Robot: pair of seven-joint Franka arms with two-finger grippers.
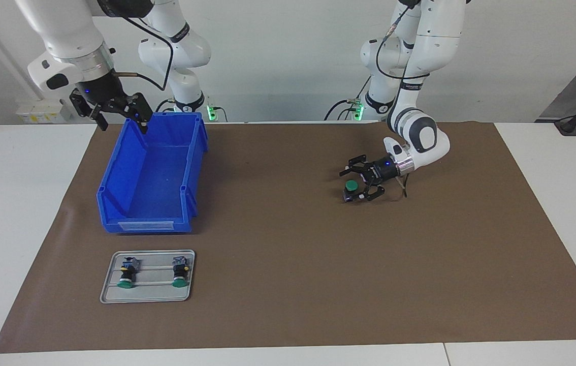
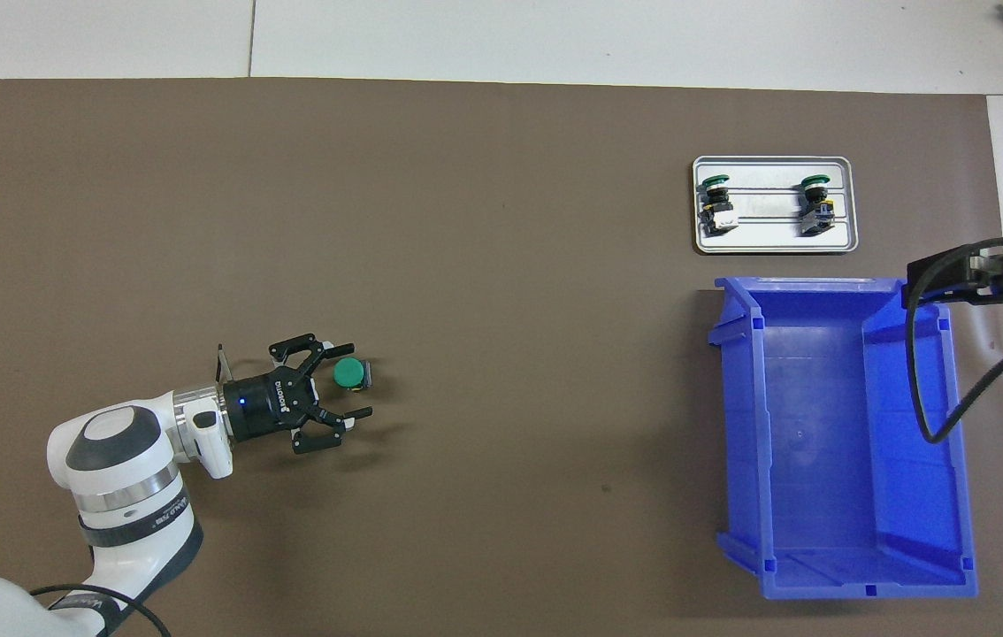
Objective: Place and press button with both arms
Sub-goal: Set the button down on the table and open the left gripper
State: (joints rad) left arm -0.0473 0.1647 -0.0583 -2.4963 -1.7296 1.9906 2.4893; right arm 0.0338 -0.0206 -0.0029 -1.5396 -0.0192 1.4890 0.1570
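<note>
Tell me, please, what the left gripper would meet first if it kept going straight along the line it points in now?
Probably the green button, standing upright on the brown mat between the open fingers of the left gripper, slightly off their centre line. Past it, only bare mat shows.

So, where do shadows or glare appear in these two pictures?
Facing view: soft shadow beside the blue bin, no hard glare on the brown mat. Overhead view: faint shadow beside the left gripper and green button; the metal tray looks bright.
</note>
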